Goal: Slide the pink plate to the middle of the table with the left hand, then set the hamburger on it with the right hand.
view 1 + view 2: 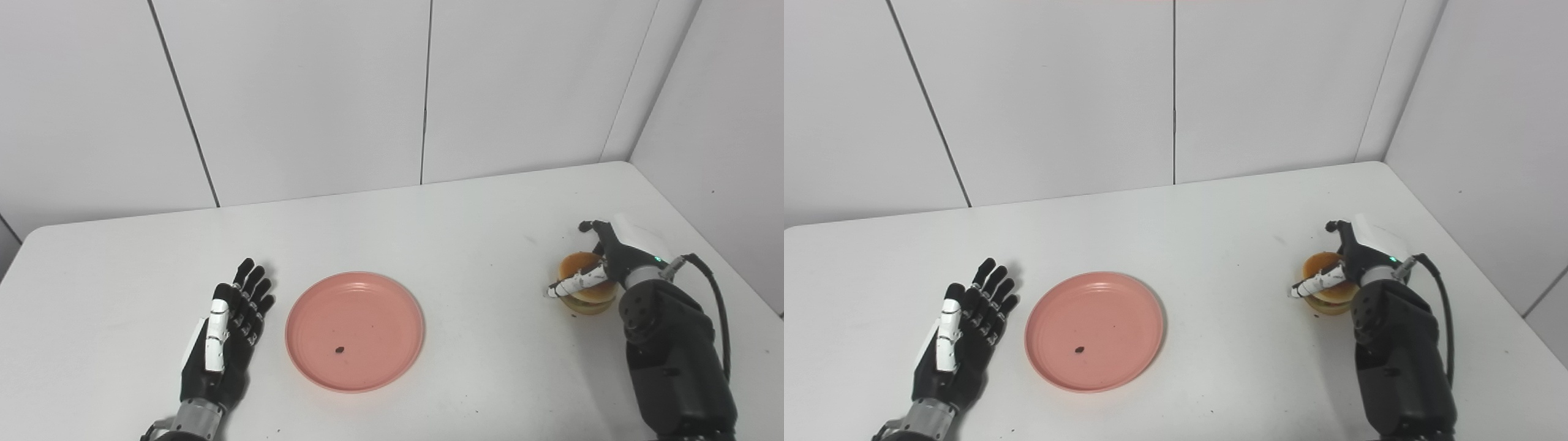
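The pink plate [355,331] lies flat near the middle of the table, with a small dark speck on it. My left hand [226,334] rests on the table just left of the plate, fingers straight and apart, a narrow gap from its rim. The hamburger [585,282] sits on the table at the right. My right hand [606,260] reaches around it from the right. Its thumb [576,285] crosses the burger's near side, and its fingers [593,229] stretch past the far side with a gap to the bun. Part of the bun is hidden by the hand.
The white table [429,233] is ringed by white wall panels at the back and right. Its right edge runs close behind my right forearm [674,361]. A bare stretch of tabletop separates plate and hamburger.
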You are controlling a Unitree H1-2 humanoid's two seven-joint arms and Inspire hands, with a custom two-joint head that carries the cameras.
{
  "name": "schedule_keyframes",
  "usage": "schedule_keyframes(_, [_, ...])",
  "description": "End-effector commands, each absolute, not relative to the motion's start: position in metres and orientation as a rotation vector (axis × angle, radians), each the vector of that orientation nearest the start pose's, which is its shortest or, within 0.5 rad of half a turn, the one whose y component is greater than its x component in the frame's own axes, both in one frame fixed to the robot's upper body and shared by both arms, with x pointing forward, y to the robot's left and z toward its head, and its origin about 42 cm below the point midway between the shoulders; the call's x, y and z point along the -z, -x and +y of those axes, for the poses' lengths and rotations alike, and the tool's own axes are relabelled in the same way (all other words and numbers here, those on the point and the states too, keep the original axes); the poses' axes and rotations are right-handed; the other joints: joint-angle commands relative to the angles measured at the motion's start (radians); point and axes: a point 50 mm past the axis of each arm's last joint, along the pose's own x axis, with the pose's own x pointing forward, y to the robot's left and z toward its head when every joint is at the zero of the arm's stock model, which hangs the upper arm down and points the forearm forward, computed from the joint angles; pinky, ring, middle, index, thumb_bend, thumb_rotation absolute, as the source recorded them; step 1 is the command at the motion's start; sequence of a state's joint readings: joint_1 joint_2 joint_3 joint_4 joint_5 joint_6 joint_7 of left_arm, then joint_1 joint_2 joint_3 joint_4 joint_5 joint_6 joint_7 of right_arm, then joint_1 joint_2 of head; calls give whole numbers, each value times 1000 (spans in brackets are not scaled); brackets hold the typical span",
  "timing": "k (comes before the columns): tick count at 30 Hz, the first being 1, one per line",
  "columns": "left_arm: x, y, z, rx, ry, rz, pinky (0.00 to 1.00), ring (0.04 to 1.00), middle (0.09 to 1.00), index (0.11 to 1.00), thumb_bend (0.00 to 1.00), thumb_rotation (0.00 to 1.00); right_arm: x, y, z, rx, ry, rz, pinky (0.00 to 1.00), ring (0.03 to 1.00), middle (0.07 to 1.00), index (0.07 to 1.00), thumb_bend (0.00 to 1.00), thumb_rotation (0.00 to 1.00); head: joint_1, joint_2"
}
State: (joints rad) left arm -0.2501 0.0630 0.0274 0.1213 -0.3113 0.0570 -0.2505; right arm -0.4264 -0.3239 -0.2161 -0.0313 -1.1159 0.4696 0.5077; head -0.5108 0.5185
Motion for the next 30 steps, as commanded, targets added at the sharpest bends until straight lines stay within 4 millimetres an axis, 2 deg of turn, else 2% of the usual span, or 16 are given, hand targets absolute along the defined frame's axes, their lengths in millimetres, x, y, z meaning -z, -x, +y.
schedule_keyframes(1, [-134, -361, 209, 299, 242, -44, 1000, 1000, 1000, 998, 601, 1000, -260, -387, -365, 346, 1163, 278, 129, 191, 290, 671, 707, 11, 5, 3])
schedule_keyframes(2, [-134, -361, 209, 299, 242, -44, 1000, 1000, 1000, 999, 600, 1000, -259, -387, -365, 354, 1162, 271, 125, 196, 294, 649, 693, 5, 5, 3])
schedule_keyframes(3, [-134, -361, 209, 298, 238, -45, 1000, 1000, 1000, 998, 600, 1000, -259, -386, -365, 360, 1157, 264, 141, 226, 360, 628, 639, 1, 5, 3])
schedule_keyframes(4, [-134, -361, 209, 298, 236, -45, 1000, 1000, 1000, 998, 602, 1000, -260, -386, -365, 367, 1156, 258, 183, 271, 437, 559, 569, 0, 10, 6])
schedule_keyframes(7, [-134, -360, 207, 303, 232, -41, 1000, 1000, 1000, 1000, 610, 1000, -261, -385, -364, 383, 1146, 233, 223, 305, 469, 504, 535, 0, 13, 4])
schedule_keyframes(8, [-134, -359, 207, 304, 232, -39, 1000, 1000, 1000, 1000, 610, 1000, -261, -384, -364, 391, 1152, 226, 247, 328, 434, 517, 525, 0, 19, 4])
schedule_keyframes(10, [-135, -357, 206, 301, 226, -40, 1000, 1000, 1000, 1000, 610, 1000, -263, -384, -363, 403, 1150, 213, 286, 359, 425, 521, 521, 0, 28, 9])
schedule_keyframes(12, [-135, -356, 204, 296, 220, -45, 1000, 1000, 1000, 996, 601, 1000, -265, -384, -362, 413, 1141, 193, 259, 339, 429, 515, 522, 0, 36, 10])
schedule_keyframes(13, [-135, -356, 203, 294, 220, -48, 1000, 1000, 1000, 992, 594, 1000, -267, -384, -360, 420, 1136, 179, 228, 302, 459, 496, 527, 0, 45, 13])
schedule_keyframes(16, [-135, -353, 200, 296, 211, -51, 1000, 1000, 1000, 990, 596, 1000, -272, -382, -350, 440, 1097, 121, 215, 288, 472, 487, 529, 0, 76, 18])
schedule_keyframes(17, [-135, -352, 198, 294, 208, -51, 1000, 1000, 1000, 988, 601, 1000, -273, -381, -347, 441, 1083, 101, 232, 313, 450, 507, 525, 0, 93, 19])
schedule_keyframes(19, [-135, -350, 195, 283, 209, -51, 1000, 1000, 991, 976, 624, 984, -277, -379, -338, 412, 1051, 49, 313, 408, 481, 487, 524, 0, 131, 30])
schedule_keyframes(20, [-134, -349, 193, 277, 211, -52, 1000, 999, 986, 970, 632, 967, -278, -378, -334, 391, 1046, 23, 317, 418, 480, 489, 523, 0, 131, 30])
schedule_keyframes(22, [-134, -348, 189, 270, 210, -60, 1000, 992, 974, 953, 649, 930, -282, -376, -326, 352, 1046, -18, 271, 364, 436, 526, 517, 0, 159, 37])
schedule_keyframes(28, [-131, -345, 173, 230, 219, -63, 978, 970, 949, 926, 665, 882, -285, -369, -283, 228, 1004, -161, 326, 412, 459, 524, 518, 0, 243, 44])
schedule_keyframes(30, [-131, -345, 168, 223, 225, -59, 980, 972, 952, 928, 660, 888, -287, -365, -267, 188, 986, -194, 280, 369, 431, 533, 516, 0, 264, 43])
